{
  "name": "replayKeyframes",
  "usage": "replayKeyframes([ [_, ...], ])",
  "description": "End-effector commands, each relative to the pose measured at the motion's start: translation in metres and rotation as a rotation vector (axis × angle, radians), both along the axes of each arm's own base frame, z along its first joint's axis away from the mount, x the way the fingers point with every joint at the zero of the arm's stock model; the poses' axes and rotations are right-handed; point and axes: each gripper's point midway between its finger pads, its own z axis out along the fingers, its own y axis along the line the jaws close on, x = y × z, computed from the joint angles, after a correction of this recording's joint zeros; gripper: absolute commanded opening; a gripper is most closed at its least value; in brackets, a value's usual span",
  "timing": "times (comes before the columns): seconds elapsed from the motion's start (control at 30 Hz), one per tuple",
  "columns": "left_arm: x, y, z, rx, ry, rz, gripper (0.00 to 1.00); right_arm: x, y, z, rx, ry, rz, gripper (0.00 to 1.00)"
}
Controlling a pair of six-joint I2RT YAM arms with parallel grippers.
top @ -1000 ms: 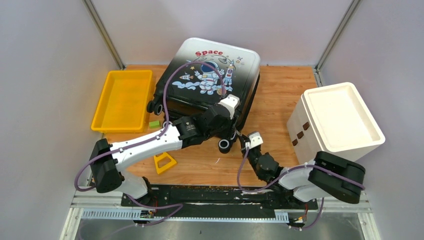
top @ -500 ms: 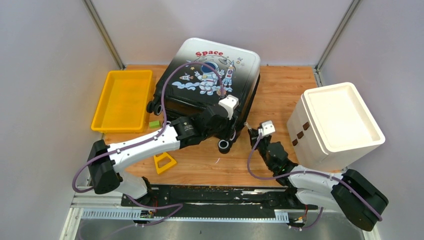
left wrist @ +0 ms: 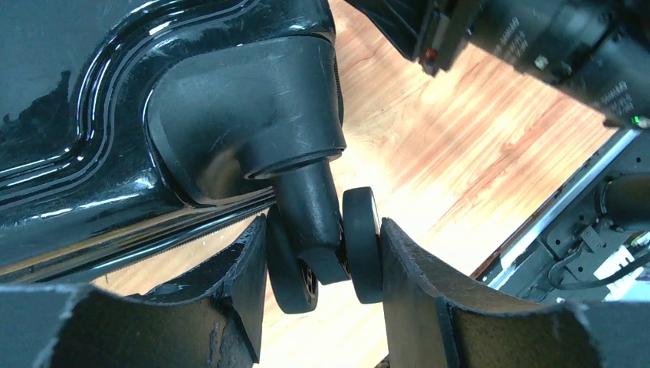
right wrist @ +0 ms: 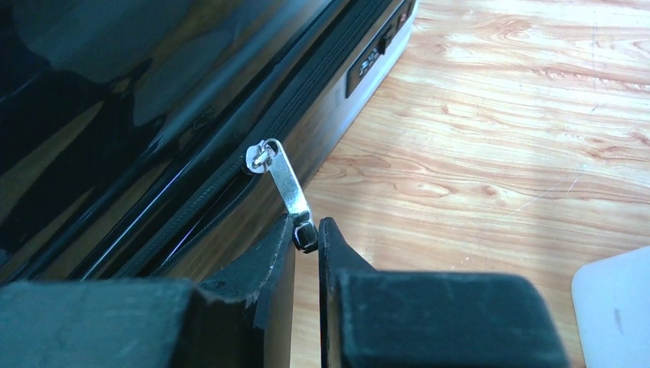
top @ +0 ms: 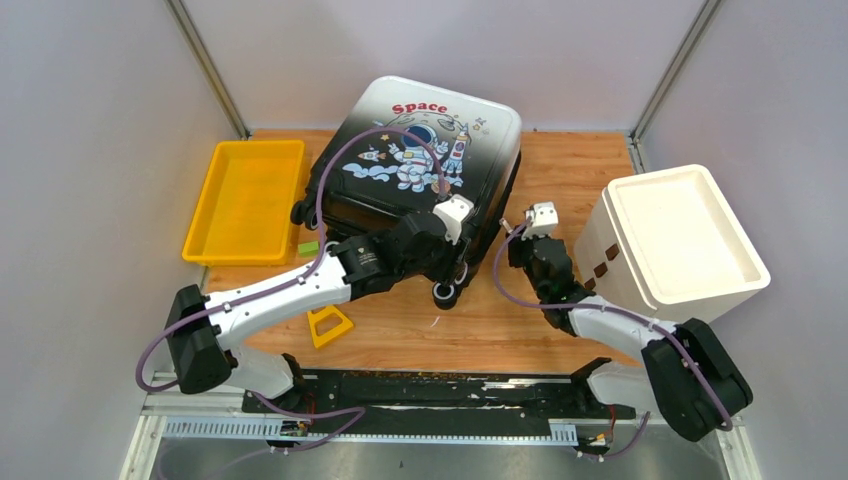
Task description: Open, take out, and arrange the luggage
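Note:
The luggage [top: 420,150] lies flat at the back of the table, a black-to-white shell with an astronaut and red "Space" print. My left gripper [top: 446,282] is at its near right corner, shut on the black twin wheel [left wrist: 362,245]; both pads [left wrist: 410,284] press the wheel's outer faces. My right gripper [top: 512,243] is at the case's right side. In the right wrist view this gripper [right wrist: 306,238] is shut on the tip of the silver zipper pull [right wrist: 287,180], which hangs from the black zip line of the luggage [right wrist: 153,115].
A yellow tray [top: 245,200] sits left of the case. A tall white bin [top: 680,240] stands at the right, close to my right arm. A small green block [top: 309,247] and a yellow triangular piece [top: 329,325] lie on the wooden table [top: 560,170] near the left arm.
My right gripper has moved away from the front edge, back along the case's right side, with the zipper pull in it. The left gripper has stayed on the wheel, shifting only slightly.

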Motion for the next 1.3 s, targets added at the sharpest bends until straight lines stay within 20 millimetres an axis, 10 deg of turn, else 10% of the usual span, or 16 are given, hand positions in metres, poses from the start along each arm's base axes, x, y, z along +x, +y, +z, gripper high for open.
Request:
replayKeyframes([
  [0.0,-0.039,0.000,0.017,-0.021,0.006,-0.223,0.00,0.046,-0.054,0.052,0.072,-0.136,-0.258,0.00],
  [0.33,-0.065,0.003,0.021,-0.041,-0.013,-0.400,0.00,0.094,-0.107,0.065,0.077,-0.102,-0.398,0.00],
  [0.7,-0.043,0.027,0.020,0.055,-0.121,-0.336,0.00,0.080,-0.148,0.062,0.056,-0.063,-0.581,0.00],
  [1.27,0.078,0.182,0.016,0.215,-0.070,0.239,0.00,0.047,-0.052,0.041,0.167,-0.051,-0.184,0.00],
])
